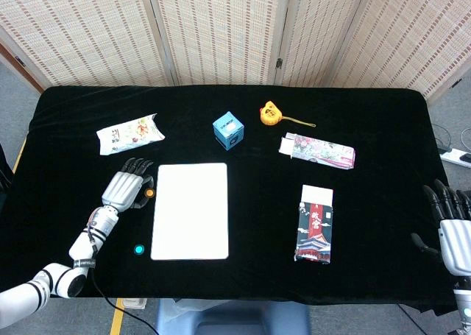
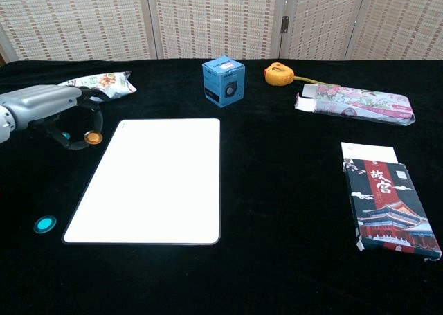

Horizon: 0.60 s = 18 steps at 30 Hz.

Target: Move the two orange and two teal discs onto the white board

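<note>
The left hand (image 1: 129, 189) pinches a small orange plastic disc (image 2: 92, 138) at its curled fingers (image 2: 69, 139), just left of the flat white rectangular board (image 2: 156, 180). A small teal disc (image 2: 45, 224) lies on the black-clothed counter (image 1: 257, 224) near the board's front left corner. The right hand (image 1: 450, 232) hovers above the counter's right edge, fingers spread, holding nothing.

One flat white rectangular board (image 1: 190, 210), one orange disc (image 1: 149, 193), two teal discs (image 1: 139, 249) (image 2: 65, 136), one blue cardboard cube (image 1: 229, 129), one orange tape measure (image 1: 271, 114), one snack packet (image 1: 129, 134), two printed boxes (image 1: 319, 150) (image 1: 315, 224).

We read this as a lab/test setup: black-draped surface (image 1: 243, 276) w/ woven folding screens (image 1: 221, 29) behind, power strip (image 1: 458, 157) on floor.
</note>
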Motion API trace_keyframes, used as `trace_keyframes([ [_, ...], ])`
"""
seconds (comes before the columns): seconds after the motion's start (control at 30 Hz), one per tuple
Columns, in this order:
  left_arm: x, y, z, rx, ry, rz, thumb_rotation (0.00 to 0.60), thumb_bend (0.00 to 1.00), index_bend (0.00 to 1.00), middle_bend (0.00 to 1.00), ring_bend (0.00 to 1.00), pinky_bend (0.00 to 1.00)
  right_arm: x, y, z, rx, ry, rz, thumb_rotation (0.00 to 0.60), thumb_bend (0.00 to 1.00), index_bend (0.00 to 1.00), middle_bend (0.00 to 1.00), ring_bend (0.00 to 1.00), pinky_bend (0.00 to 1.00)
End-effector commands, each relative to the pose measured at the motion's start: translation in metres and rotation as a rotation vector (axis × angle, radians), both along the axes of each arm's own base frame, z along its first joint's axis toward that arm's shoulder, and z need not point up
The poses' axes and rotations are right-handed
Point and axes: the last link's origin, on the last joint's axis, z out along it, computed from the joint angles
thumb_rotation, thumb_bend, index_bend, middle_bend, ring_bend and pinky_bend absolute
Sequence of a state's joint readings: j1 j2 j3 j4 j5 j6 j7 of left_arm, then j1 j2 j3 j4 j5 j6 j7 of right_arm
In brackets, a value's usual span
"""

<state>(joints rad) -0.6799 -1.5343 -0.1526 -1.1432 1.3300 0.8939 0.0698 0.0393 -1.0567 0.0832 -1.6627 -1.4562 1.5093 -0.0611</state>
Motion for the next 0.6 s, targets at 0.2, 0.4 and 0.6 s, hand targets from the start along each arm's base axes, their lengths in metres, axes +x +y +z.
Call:
trace_keyframes([
  [0.2,0.032,0.016,-0.015,-0.038,-0.013,-0.011,0.600,0.40,0.51,0.11,0.00,0.00,-0.004,0.003,0.003,-0.011,-0.002,-0.012,0.600,0.27,0.00,0.00,0.00,0.00],
  [0.4,0.040,0.022,-0.025,-0.058,-0.004,-0.004,0.600,0.40,0.51,0.11,0.00,0.00,-0.007,0.006,0.004,-0.016,-0.008,-0.026,0.600,0.27,0.00,0.00,0.00,0.00],
  [0.6,0.038,0.022,-0.029,-0.070,0.014,0.006,0.600,0.39,0.28,0.08,0.00,0.00,-0.008,0.007,0.004,-0.018,-0.009,-0.029,0.600,0.27,0.00,0.00,0.00,0.00],
])
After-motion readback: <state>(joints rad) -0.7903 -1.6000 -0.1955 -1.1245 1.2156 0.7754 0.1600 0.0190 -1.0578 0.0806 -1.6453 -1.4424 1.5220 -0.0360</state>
